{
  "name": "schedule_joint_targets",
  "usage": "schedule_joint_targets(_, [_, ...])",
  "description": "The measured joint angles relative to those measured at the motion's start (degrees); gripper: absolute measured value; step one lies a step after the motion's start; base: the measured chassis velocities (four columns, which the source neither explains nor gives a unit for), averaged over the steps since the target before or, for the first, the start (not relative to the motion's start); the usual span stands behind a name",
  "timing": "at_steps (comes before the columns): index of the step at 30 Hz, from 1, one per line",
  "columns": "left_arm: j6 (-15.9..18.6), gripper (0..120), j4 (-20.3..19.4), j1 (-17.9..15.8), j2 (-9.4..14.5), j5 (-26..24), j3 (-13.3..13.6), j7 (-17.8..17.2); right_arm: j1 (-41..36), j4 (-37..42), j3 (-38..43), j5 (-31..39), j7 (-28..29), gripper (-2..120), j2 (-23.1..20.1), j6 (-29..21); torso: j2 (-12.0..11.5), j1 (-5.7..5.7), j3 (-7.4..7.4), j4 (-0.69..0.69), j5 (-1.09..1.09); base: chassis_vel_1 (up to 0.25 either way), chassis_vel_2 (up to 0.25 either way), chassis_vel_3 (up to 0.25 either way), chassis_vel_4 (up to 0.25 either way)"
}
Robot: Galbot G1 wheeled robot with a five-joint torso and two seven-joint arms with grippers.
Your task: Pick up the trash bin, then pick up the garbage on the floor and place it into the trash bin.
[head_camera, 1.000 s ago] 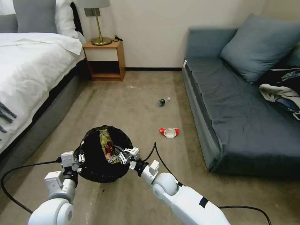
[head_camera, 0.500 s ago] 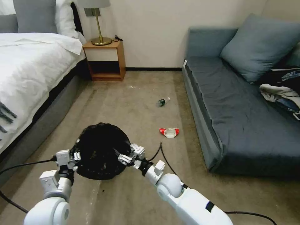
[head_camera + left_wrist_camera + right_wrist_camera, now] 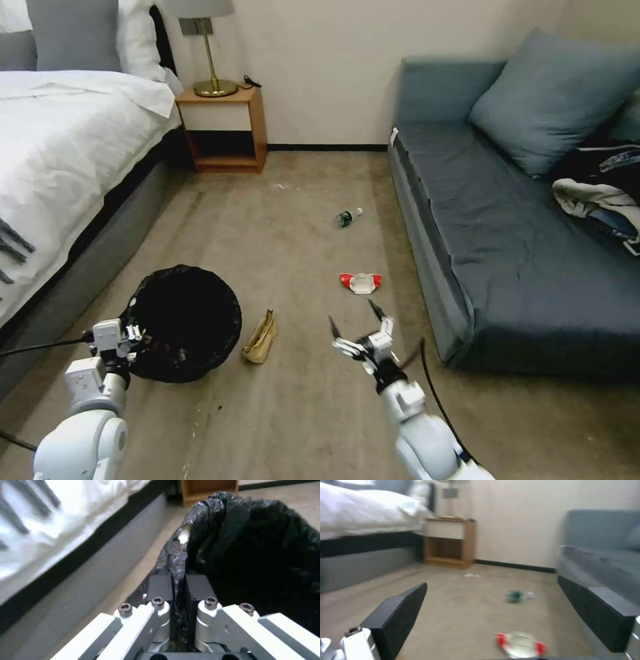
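Black-lined trash bin in left gripper.

Crinkled glossy black plastic bag, matt carpet, wooden nightstand

From where I stand, bare carpet runs open down the middle, hemmed by the bed on the robot's left and the sofa on its right. The nightstand closes the far corner by the wall. The right gripper, fingers spread wide and holding nothing, has clear floor ahead to the red-and-white packet, and past it to the green bottle. The tan paper bag lies just beside the trash bin, which the left gripper pinches by its rim near the bed frame.
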Motion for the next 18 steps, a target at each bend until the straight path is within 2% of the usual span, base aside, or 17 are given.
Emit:
schedule_joint_targets(3, [-0.7, 6, 0.7, 0.3, 0.5, 0.3, -0.5, 0.2, -1.4, -0.1, 1.8, -2.8, 2.9, 100, 1.7, 0.7, 0.0, 0.0, 0.0, 0.01, -0.01, 0.0, 0.0, 0.0, 0.0])
schedule_joint_targets(7, [-1.1, 6, 0.8, 0.4, 0.7, 0.3, -0.6, 0.4, -2.1, -0.2, 2.0, -3.0, 4.1, 100, 3.0, 0.7, 0.0, 0.0, 0.0, 0.01, 0.0, 0.0, 0.0, 0.0, 0.0])
schedule_joint_targets(18, [-1.4, 6, 0.7, 0.7, 0.9, 0.3, -0.4, 0.9, -1.9, -2.1, 3.5, -2.8, 2.2, 100, 4.5, 2.5, 0.0, 0.0, 0.0, 0.01, -0.01, 0.0, 0.0, 0.0, 0.0])
